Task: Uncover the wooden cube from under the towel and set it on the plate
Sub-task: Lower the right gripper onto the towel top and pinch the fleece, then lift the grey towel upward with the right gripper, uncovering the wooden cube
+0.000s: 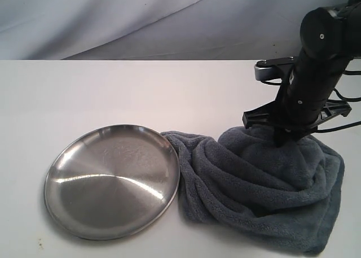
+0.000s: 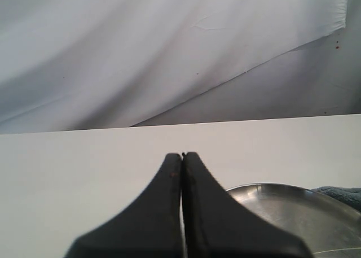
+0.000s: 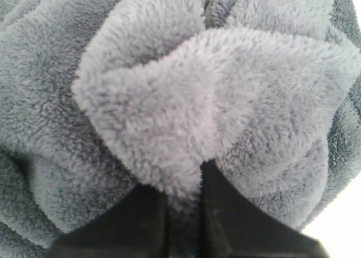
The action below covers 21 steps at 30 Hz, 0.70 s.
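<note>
The right gripper (image 1: pixel 280 139) is down on the upper part of the blue-grey fleece towel (image 1: pixel 259 184). The right wrist view shows its jaws pinched on a raised fold of the fleece (image 3: pixel 169 117). The left gripper (image 2: pixel 182 155) is clenched with its fingertips touching and nothing between them, above the white table (image 1: pixel 84 100) beside the steel plate (image 2: pixel 293 213). The towel lies bunched in thick folds, its edge touching the rim of the bare plate (image 1: pixel 113 182). The wooden cube shows in no view.
</note>
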### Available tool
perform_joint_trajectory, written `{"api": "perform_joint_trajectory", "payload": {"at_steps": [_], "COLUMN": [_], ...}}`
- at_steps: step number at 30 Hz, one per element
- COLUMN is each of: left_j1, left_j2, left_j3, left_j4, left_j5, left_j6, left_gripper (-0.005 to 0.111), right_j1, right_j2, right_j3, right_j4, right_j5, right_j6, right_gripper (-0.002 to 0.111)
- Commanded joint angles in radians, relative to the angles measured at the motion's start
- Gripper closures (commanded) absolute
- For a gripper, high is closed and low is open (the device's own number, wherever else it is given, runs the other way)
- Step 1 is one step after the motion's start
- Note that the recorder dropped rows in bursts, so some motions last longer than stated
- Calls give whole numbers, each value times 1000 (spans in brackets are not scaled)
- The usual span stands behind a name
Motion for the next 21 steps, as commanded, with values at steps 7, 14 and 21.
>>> {"api": "perform_joint_trajectory", "payload": {"at_steps": [7, 14, 21], "left_j1": [-5, -5, -5], "left_j2": [-4, -4, -4], "left_j3": [4, 4, 4], "left_j4": [-2, -2, -2], "left_j5": [-3, -3, -3], "left_j6": [-3, -3, -3], "left_gripper": [107, 107, 107], "right_j1": [1, 1, 1], "right_j2": [-3, -109, -258], "right_j3": [-4, -4, -4], "right_j4": [7, 7, 7], "right_j5": [20, 37, 35], "right_j6": [-2, -4, -4], "right_gripper": [108, 108, 108]}}
